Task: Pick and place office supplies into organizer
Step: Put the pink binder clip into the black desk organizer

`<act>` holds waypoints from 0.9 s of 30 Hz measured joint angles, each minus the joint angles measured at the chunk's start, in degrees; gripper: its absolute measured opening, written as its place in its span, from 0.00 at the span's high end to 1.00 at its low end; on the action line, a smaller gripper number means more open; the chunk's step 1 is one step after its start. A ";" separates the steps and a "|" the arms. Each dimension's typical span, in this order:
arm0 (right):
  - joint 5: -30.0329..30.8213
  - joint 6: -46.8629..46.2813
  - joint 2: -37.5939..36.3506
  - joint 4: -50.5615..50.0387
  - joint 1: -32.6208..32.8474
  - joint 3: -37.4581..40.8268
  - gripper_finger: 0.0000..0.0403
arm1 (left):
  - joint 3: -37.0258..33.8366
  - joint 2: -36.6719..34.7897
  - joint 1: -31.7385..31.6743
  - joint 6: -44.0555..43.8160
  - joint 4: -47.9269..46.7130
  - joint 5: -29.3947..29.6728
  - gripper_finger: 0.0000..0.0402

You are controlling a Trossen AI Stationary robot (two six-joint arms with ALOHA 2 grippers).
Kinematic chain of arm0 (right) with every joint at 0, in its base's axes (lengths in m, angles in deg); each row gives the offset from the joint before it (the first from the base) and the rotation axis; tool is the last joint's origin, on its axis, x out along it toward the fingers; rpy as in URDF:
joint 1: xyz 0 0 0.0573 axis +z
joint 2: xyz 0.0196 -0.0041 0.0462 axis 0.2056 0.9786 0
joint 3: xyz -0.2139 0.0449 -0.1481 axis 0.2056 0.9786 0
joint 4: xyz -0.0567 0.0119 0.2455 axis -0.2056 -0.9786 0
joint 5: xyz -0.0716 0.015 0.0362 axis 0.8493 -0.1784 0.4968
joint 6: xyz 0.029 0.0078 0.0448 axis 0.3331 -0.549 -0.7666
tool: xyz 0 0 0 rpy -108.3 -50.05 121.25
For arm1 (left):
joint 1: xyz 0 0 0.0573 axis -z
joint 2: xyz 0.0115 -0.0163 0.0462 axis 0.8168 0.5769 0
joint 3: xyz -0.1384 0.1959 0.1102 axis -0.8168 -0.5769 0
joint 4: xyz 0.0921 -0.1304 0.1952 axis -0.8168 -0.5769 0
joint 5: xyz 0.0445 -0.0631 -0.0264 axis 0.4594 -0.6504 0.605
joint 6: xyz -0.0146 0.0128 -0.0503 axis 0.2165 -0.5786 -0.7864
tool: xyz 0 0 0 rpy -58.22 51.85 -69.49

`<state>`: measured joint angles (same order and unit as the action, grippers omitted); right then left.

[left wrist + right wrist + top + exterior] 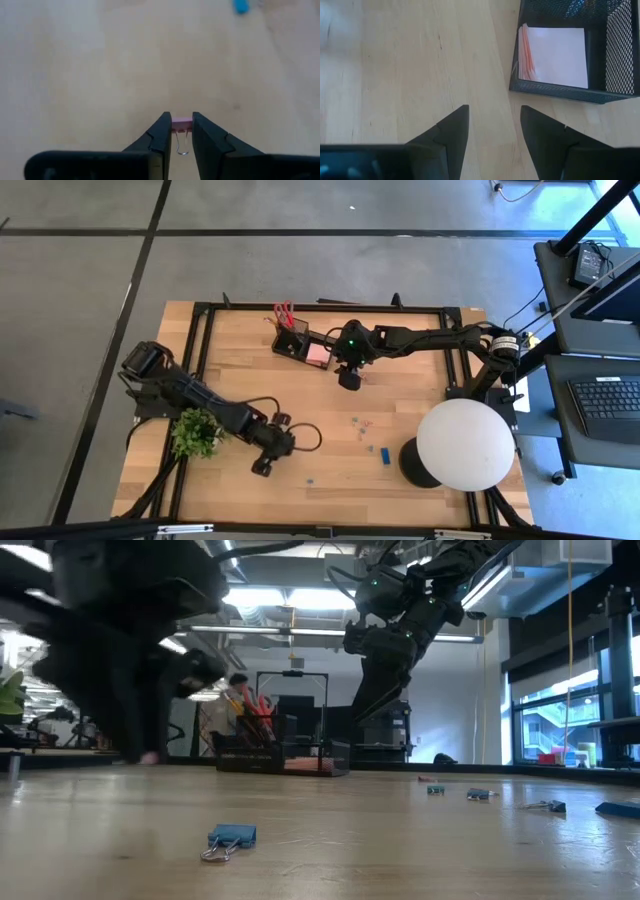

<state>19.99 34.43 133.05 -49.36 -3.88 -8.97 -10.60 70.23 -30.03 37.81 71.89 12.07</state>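
Left pincer [182, 131] sits low at the bench's [250, 370] front-left area, just right of the green plant [196, 432]; fingers [161, 135] nearly together, pinching a small pink binder clip [182, 121] w/ its wire loop hanging between them. Wrist view shows the clip right at the fingertips over bare wood; can't tell if it's lifted off the surface.

Nearer the front edge, a blue binder clip [230, 838] lies alone on the bench, close to the low cam.

Mid-bench at the back: black mesh organizer [300, 343], red-handled scissors [284, 314] standing in its taller cup, pink sticky-note pad [555, 56] lying flat in the lower tray.

Right pincer [493, 127] hovers above the bench just right of the organizer's tray, fingers partly apart, holding nothing; only bare wood shows between them.

Further right, toward the front: a few tiny clips [362, 423] scattered, then a small blue block [385, 451] beside the lamp's round black base [413, 463]. White globe lamp [465, 442] fills the front-right corner.
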 joint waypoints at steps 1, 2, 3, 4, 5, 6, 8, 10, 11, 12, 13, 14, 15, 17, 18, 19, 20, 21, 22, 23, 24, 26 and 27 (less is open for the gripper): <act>0.00 0.00 0.00 0.00 0.00 0.00 0.55 | 0.00 -0.99 -0.72 -0.34 -0.71 0.90 0.86; 0.00 0.01 0.00 0.00 0.00 0.00 0.55 | 0.00 -2.18 -1.48 -1.19 -1.49 2.12 0.86; 0.00 0.01 0.00 0.01 0.00 0.00 0.55 | 0.00 -3.47 -2.34 -2.53 -2.03 3.32 0.86; 0.00 0.00 0.00 0.04 0.00 0.00 0.55 | 0.00 -4.61 -3.45 -4.28 -1.99 4.47 0.86; 0.00 -0.05 0.00 0.02 0.00 0.00 0.55 | 0.00 -5.69 -4.70 -5.97 -1.87 5.71 0.86; 0.00 -0.04 0.00 0.02 0.00 0.00 0.55 | 0.00 -6.75 -5.97 -7.37 -1.99 7.09 0.86; 0.00 -0.07 0.00 0.02 0.00 0.00 0.55 | 0.02 -8.84 -8.78 -8.54 -2.14 9.08 0.86; 0.00 -0.09 0.00 0.02 0.00 0.00 0.55 | 0.04 -10.63 -11.74 -8.66 -2.48 10.41 0.86; 0.00 -0.10 0.00 0.02 0.00 0.00 0.55 | 0.04 -11.47 -13.47 -9.35 -2.86 11.16 0.86; 0.00 -0.15 0.00 0.02 0.00 0.00 0.55 | 0.04 -12.19 -15.29 -10.49 -2.93 12.31 0.86; 0.00 -0.18 0.00 0.02 0.00 0.00 0.55 | 0.04 -12.75 -17.27 -11.76 -3.13 13.75 0.86; 0.00 -0.20 0.00 0.02 0.00 0.00 0.55 | 0.04 -13.22 -19.30 -12.97 -3.53 15.59 0.86; 0.00 -0.21 0.00 0.02 0.00 0.00 0.55 | 0.04 -13.62 -21.25 -14.45 -3.82 17.63 0.86; 0.00 -0.33 0.00 0.04 0.00 0.00 0.55 | 0.07 -13.76 -25.27 -17.13 -3.25 22.02 0.86; 0.00 -0.35 0.00 0.08 0.00 0.00 0.55 | 0.09 -13.76 -27.13 -18.79 -3.34 24.14 0.86; 0.00 -0.35 0.00 0.20 0.00 0.00 0.55 | 0.09 -13.73 -29.06 -20.77 -3.53 26.06 0.86; 0.00 -0.40 0.00 0.37 0.00 0.00 0.55 | 0.11 -13.41 -30.93 -23.33 -3.33 27.53 0.86; 0.00 -0.59 0.00 0.46 0.00 0.00 0.55 | 0.15 -13.00 -32.65 -25.77 -3.30 28.06 0.86; 0.00 -0.94 0.00 0.51 0.00 0.00 0.55 | 0.14 -12.64 -34.31 -27.34 -3.56 27.89 0.86; 0.00 -1.39 0.00 0.52 0.00 0.00 0.55 | 0.13 -12.37 -35.83 -28.37 -3.72 27.23 0.86; 0.00 -1.63 0.00 0.52 0.00 0.00 0.55 | 0.13 -12.14 -37.04 -29.17 -3.39 26.62 0.86; 0.00 -1.77 0.00 0.52 0.00 0.00 0.55 | 0.13 -11.48 -39.11 -29.56 -2.89 25.93 0.86; 0.00 -1.77 0.00 0.56 0.00 0.00 0.55 | 0.13 -11.13 -39.85 -29.56 -2.90 25.95 0.86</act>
<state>19.99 32.66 133.05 -48.80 -3.88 -8.97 -10.47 59.10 -69.88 8.25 68.98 38.02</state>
